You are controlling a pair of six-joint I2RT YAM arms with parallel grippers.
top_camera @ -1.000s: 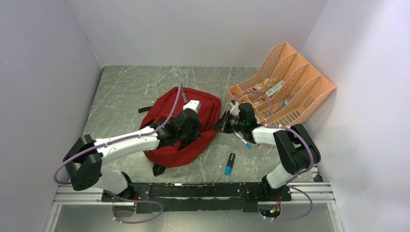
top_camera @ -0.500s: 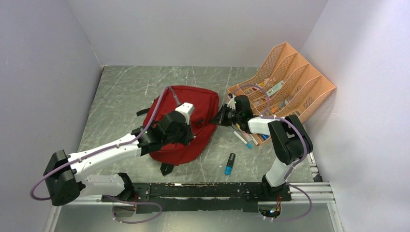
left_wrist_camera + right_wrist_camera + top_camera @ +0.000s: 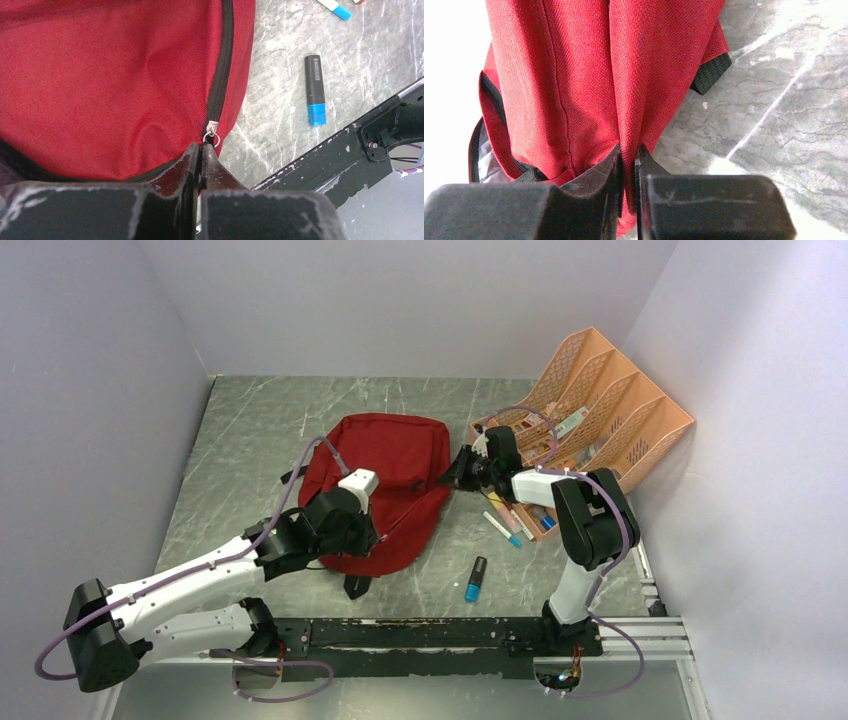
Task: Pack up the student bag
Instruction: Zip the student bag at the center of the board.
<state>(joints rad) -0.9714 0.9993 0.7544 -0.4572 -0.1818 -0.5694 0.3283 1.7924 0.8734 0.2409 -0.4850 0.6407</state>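
Observation:
The student bag [image 3: 392, 455], dark red with black zippers, lies flat in the middle of the table. My left gripper [image 3: 372, 538] is at its near edge. In the left wrist view the gripper [image 3: 201, 150] is shut on the zipper pull [image 3: 211, 135], at the near end of the closed black zipper [image 3: 223, 65]. My right gripper [image 3: 450, 477] is at the bag's right edge. The right wrist view shows it [image 3: 629, 154] shut on a fold of the bag's red fabric [image 3: 574, 75], with a little grey lining at the left.
A peach mesh desk organiser [image 3: 600, 405] holding small items stands at the back right. A black marker with a blue cap [image 3: 475, 579] lies on the table near the front. Loose pens [image 3: 503, 525] lie by the organiser. A black rail [image 3: 430, 632] runs along the near edge.
My left arm has drawn back toward the near left with the zipper pull. The bag has stretched out flatter. My right gripper has shifted slightly farther back, still on the bag's edge.

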